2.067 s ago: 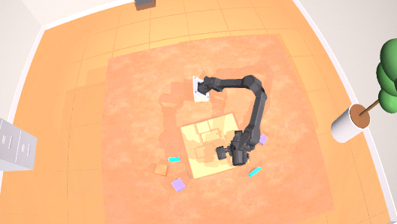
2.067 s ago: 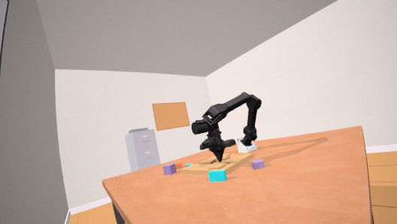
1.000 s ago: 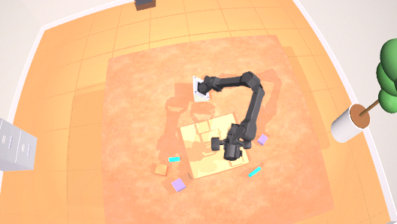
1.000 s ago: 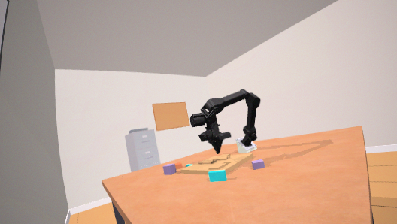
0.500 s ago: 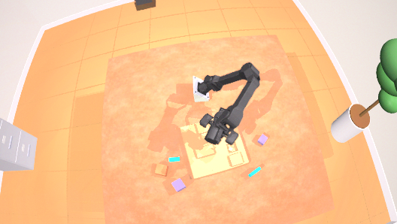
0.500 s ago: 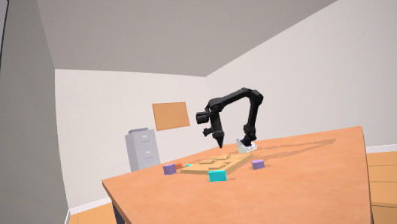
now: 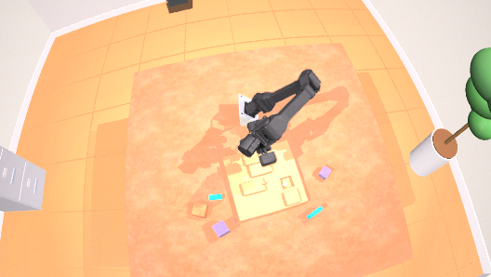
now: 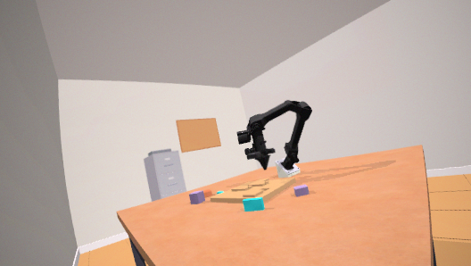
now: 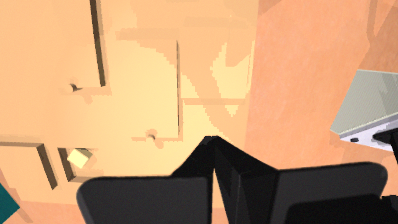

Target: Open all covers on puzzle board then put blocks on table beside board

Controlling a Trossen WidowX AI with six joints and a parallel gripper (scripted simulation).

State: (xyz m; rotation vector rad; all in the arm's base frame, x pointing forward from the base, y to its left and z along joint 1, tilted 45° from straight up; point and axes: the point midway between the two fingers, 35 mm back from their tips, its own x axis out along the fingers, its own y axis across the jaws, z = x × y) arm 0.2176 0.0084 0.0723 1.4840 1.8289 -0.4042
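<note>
My gripper [image 8: 266, 168] [image 9: 211, 142] is shut and empty, above the base-side part of the puzzle board [image 7: 246, 215] [image 9: 30, 115]. Raised covers [image 7: 253, 187] [image 7: 292, 197] [image 9: 145, 90] lie on the board; two small pins show in the wrist view. A small pale block [image 7: 285, 184] [image 9: 79, 158] sits tilted in an uncovered square well. Two purple blocks [image 7: 220, 229] [image 7: 325, 172] [image 8: 196, 197] [image 8: 301, 190], two cyan blocks [image 7: 216, 197] [image 7: 314, 213] [image 8: 253, 204] and an orange block [image 7: 199, 210] [image 8: 208, 193] rest on the table clear of the board. The arm hides part of the board.
The white arm base [image 7: 244, 112] [image 8: 287, 170] [image 9: 372, 105] stands behind the board on the orange table [image 7: 167, 112] [image 8: 339, 223]. A filing cabinet [image 7: 20, 181] [image 8: 165, 174] and a potted plant [image 7: 427, 155] stand off the table.
</note>
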